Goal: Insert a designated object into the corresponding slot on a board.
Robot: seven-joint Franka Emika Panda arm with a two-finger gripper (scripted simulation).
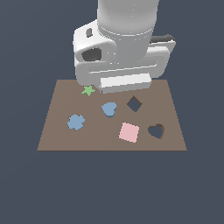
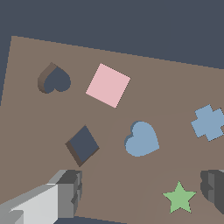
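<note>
No readable text in either view.

No letters, numbers, brands or signs can be made out on the brown board (image 1: 57,135), on the light-blue heart piece (image 2: 141,139), the blue cross piece (image 2: 209,122), the pink square (image 2: 108,85) or the green star (image 2: 179,197); the white arm housing (image 1: 122,52) also shows plain, unmarked faces in the exterior view.
</note>
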